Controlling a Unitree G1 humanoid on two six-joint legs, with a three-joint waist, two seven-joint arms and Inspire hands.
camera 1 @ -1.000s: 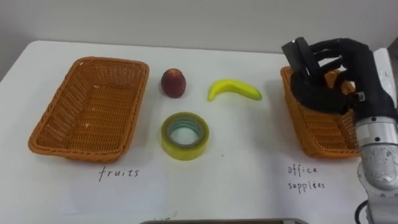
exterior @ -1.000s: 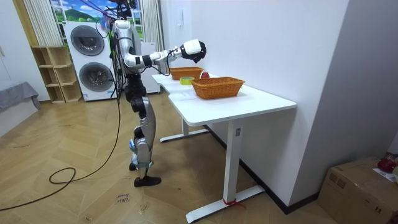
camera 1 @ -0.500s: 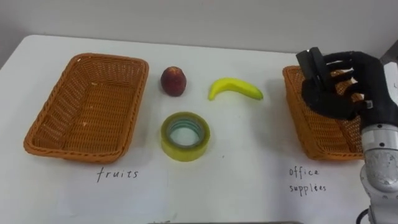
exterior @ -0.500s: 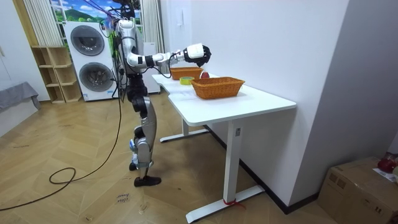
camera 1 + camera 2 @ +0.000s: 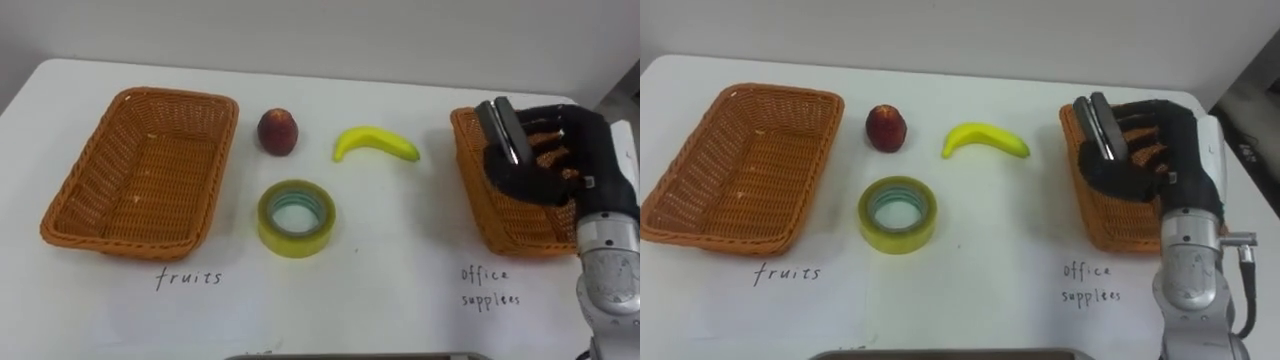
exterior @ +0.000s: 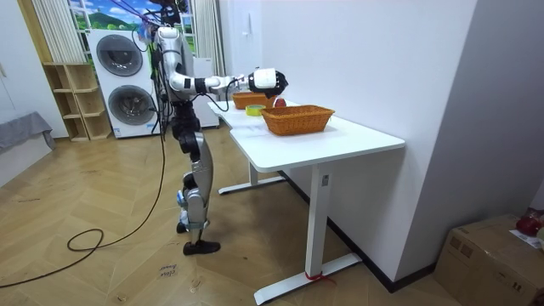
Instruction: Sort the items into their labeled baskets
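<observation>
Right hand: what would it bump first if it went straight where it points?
The right hand, holding a dark object, points forward over the right basket. It would likely meet that basket's far rim first, unless it is high enough to clear it.

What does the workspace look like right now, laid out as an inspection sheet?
Surface: white table, with handwritten labels in front of each basket.
Job's things: red fruit, banana and tape roll lie on the table between the baskets; left basket is empty; dark oblong item is held over the right basket.
Clutter: nothing seen.
Hands: right hand is curled round the dark oblong item.
Cables: nothing seen on the table.
Surroundings: washing machines and open shelf behind the robot; cardboard box by the wall.
</observation>
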